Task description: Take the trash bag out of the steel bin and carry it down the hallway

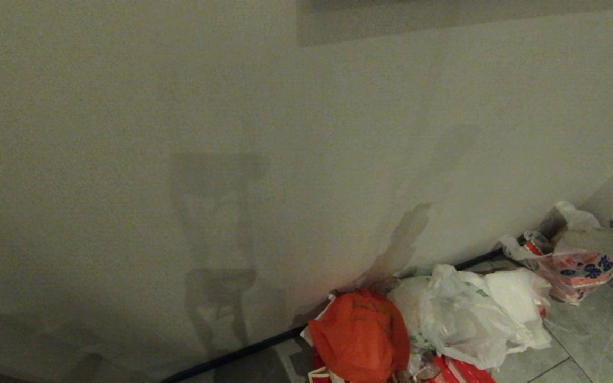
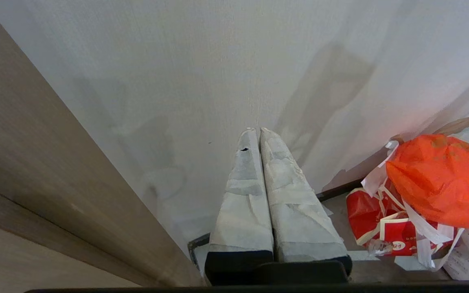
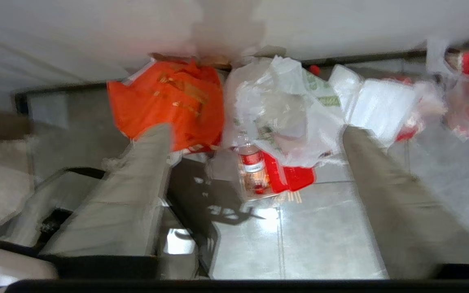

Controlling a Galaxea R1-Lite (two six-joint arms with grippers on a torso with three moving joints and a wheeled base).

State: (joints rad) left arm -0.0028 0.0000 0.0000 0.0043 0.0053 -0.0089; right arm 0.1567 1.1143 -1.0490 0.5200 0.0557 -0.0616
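Trash bag [image 1: 461,314] lies slumped on the grey floor tiles [image 1: 588,335] against the pale wall [image 1: 179,133], its long axis running roughly along the dark baseboard [image 1: 242,351], crumpled top toward the wall. It sits between the orange-red bag [image 1: 359,335] and a white bag printed red and blue [image 1: 578,268], touching the first. The right gripper [image 3: 255,138] hangs above the pile, its 2 fingers wide apart, holding nothing. The left gripper [image 2: 259,136] is pressed together near the wall.
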